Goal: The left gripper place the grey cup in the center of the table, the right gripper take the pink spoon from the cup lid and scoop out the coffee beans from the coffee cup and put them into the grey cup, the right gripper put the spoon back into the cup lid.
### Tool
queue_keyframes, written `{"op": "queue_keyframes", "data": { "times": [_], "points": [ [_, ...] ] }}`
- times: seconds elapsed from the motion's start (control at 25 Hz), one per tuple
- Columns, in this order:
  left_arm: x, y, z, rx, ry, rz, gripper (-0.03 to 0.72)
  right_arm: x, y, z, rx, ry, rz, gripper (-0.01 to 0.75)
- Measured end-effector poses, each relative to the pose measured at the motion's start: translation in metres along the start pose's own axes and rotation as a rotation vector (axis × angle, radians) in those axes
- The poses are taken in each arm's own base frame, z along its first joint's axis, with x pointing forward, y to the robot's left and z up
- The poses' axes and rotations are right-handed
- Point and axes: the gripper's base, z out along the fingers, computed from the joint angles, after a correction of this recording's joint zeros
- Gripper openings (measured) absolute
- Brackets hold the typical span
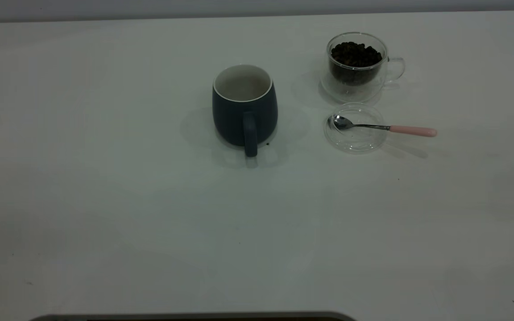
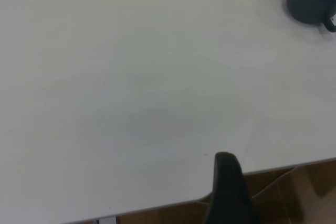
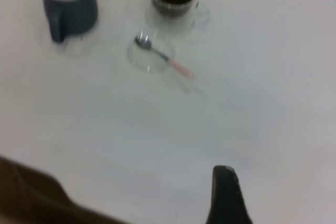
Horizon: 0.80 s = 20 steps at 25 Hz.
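White surface (image 1: 105, 200) carries the grey cup (image 1: 244, 107) mid-width toward its far edge; whether my tools are spread or pressed together, I cannot tell.

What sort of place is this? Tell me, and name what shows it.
Probably a robot test bench staged as a coffee setup: a bare white table holding only a grey cup, a coffee cup of coffee beans, and a pink spoon on a glass saucer.
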Motion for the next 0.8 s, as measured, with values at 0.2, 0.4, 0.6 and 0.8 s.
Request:
{"op": "queue_keyframes", "data": {
  "times": [0.2, 0.4, 0.6, 0.8],
  "points": [
    [0.0, 0.0, 0.0, 0.0, 0.0, 0.0, 0.565, 0.017, 0.002, 0.003, 0.033, -0.033, 0.066, 0.546],
    [0.0, 0.0, 0.0, 0.0, 0.0, 0.0, 0.565, 0.022, 0.0, 0.003, 0.058, -0.016, 0.102, 0.546],
    [0.0, 0.0, 0.0, 0.0, 0.0, 0.0, 0.565, 0.025, 0.001, 0.003, 0.054, 0.022, 0.124, 0.546],
    [0.0, 0.0, 0.0, 0.0, 0.0, 0.0, 0.565, 0.026, 0.001, 0.003, 0.052, 0.027, 0.127, 0.546]
  ]
}}
